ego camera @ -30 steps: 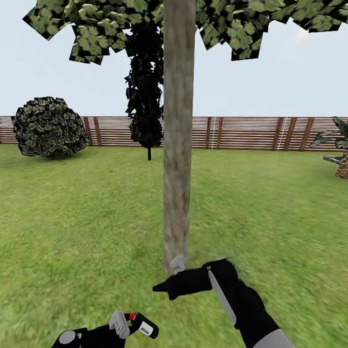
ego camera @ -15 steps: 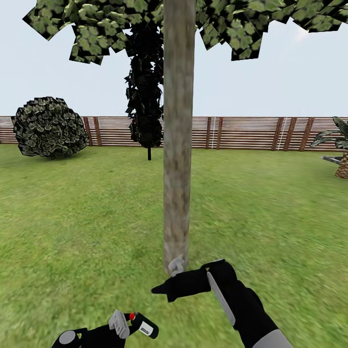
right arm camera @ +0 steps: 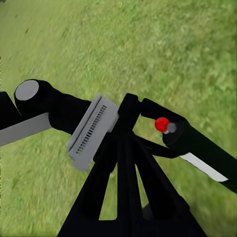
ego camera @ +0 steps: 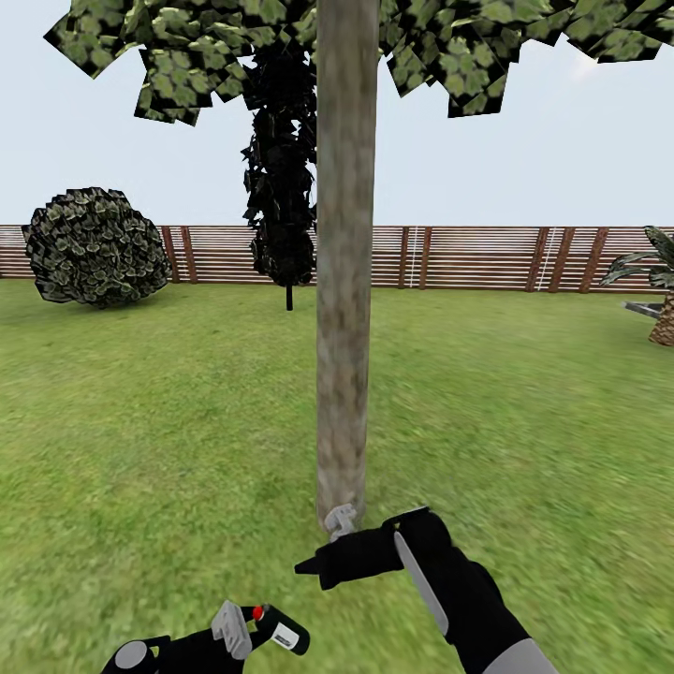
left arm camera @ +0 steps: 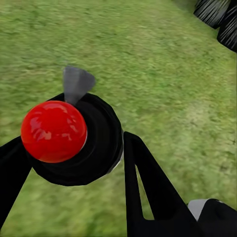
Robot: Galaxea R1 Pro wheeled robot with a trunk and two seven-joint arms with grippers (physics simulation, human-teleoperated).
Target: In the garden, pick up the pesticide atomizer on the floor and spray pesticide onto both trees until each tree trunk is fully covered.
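One tree's straight grey-brown trunk rises from the lawn straight ahead in the head view, its leafy canopy spreading overhead. My left gripper is low at the near left, shut on the pesticide atomizer, a black bottle with a white label. In the left wrist view the atomizer's red cap faces the camera, with a black finger on either side. My right gripper is shut on nothing, close to the trunk's base and pointing left. In the right wrist view its fingers meet, with the atomizer beyond them.
A dark narrow cypress stands behind the trunk. A round bush sits at the far left by the brown slat fence. A palm-like plant is at the right edge. Grass surrounds the trunk.
My right arm has drifted slightly lower and leftward near the trunk's base. The left gripper and atomizer have stayed put.
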